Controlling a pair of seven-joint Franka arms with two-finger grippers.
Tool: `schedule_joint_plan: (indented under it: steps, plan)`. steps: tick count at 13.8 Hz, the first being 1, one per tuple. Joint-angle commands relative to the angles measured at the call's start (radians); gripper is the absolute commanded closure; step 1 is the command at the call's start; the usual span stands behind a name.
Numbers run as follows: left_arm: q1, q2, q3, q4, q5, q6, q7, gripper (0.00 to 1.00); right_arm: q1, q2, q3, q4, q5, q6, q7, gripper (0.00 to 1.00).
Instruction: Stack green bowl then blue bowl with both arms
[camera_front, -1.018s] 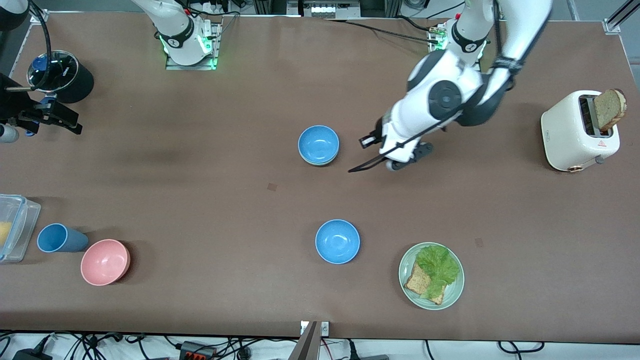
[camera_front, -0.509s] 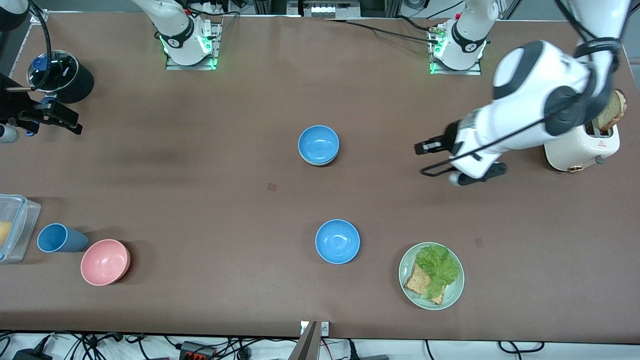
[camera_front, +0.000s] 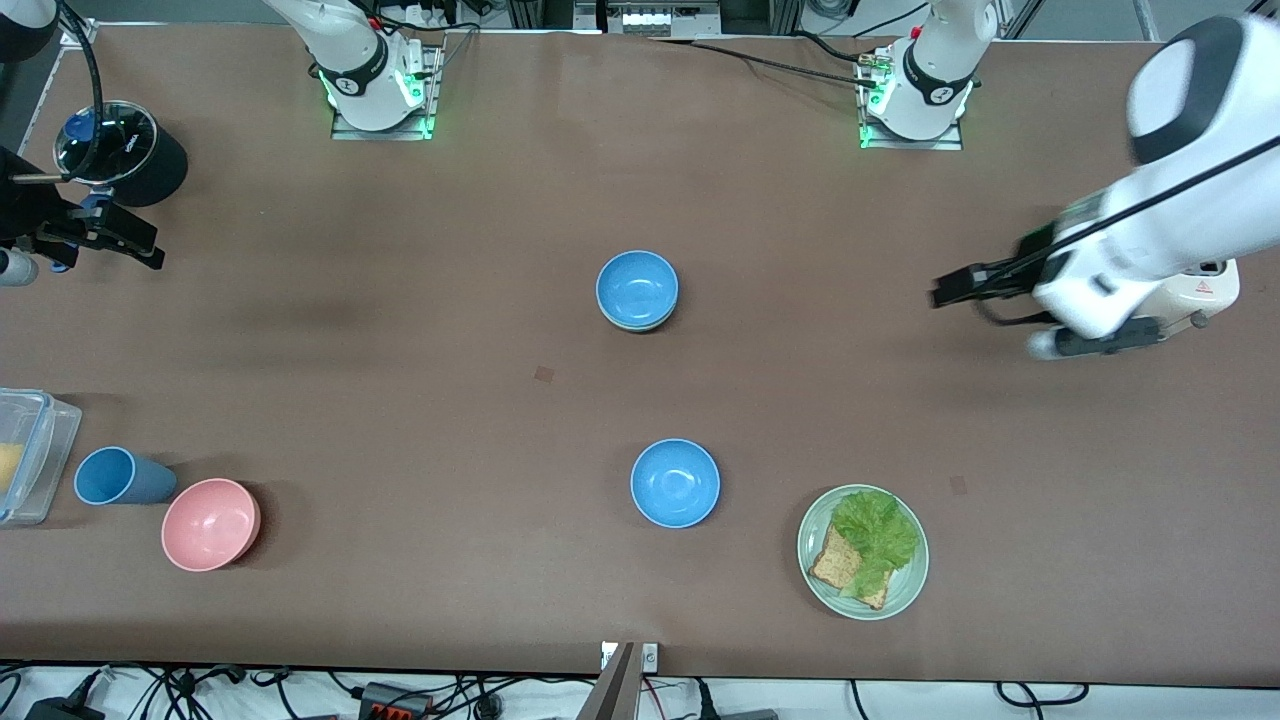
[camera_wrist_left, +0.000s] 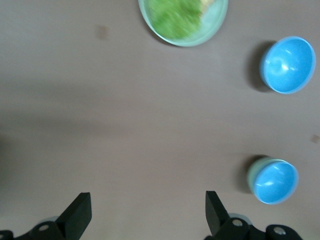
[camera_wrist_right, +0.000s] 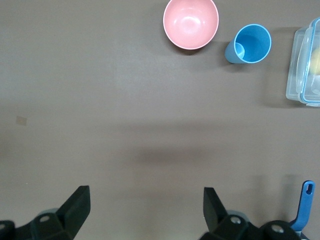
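A blue bowl (camera_front: 637, 287) sits nested in the green bowl (camera_front: 640, 328) at mid-table; only a sliver of the green rim shows under it. The stack also shows in the left wrist view, with the blue bowl (camera_wrist_left: 274, 181) in the green bowl (camera_wrist_left: 251, 175). A second blue bowl (camera_front: 675, 482) stands alone nearer the front camera and also shows in the left wrist view (camera_wrist_left: 287, 65). My left gripper (camera_front: 950, 290) is open and empty over bare table beside the toaster; its own view shows it (camera_wrist_left: 148, 215). My right gripper (camera_front: 100, 235) waits open and empty at the right arm's end and shows in its own view (camera_wrist_right: 145, 210).
A pale-green plate (camera_front: 905, 590) with lettuce and toast lies near the second blue bowl. A white toaster (camera_front: 1205, 290) is partly hidden by the left arm. A pink bowl (camera_front: 210, 524), a blue cup (camera_front: 115, 476) and a clear container (camera_front: 35, 455) stand at the right arm's end.
The left arm has swung away from the stacked bowls toward its own end of the table, gripper open and empty. The bowls and the right arm have not moved.
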Motion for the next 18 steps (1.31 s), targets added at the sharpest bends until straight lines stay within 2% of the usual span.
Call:
schedule_joint_plan:
  steps: [1, 2, 3, 9, 18]
  plan:
    - [-0.095, -0.050, 0.212, -0.010, 0.023, -0.008, 0.158, 0.00, 0.007, -0.004, -0.002, 0.003, -0.018, 0.006, 0.007, 0.00]
    - [-0.101, -0.062, 0.267, -0.007, 0.023, -0.009, 0.238, 0.00, 0.007, -0.004, -0.002, 0.002, -0.018, 0.010, 0.007, 0.00]
    - [-0.101, -0.074, 0.283, -0.008, 0.024, -0.014, 0.299, 0.00, 0.005, -0.004, -0.001, 0.003, -0.018, 0.018, 0.007, 0.00]
    - [-0.171, -0.102, 0.268, -0.028, 0.151, -0.014, 0.317, 0.00, 0.005, -0.008, -0.002, 0.008, -0.019, 0.014, 0.006, 0.00]
    - [-0.165, -0.104, 0.263, -0.025, 0.147, -0.012, 0.306, 0.00, 0.007, -0.007, -0.001, 0.008, -0.016, 0.006, 0.006, 0.00]
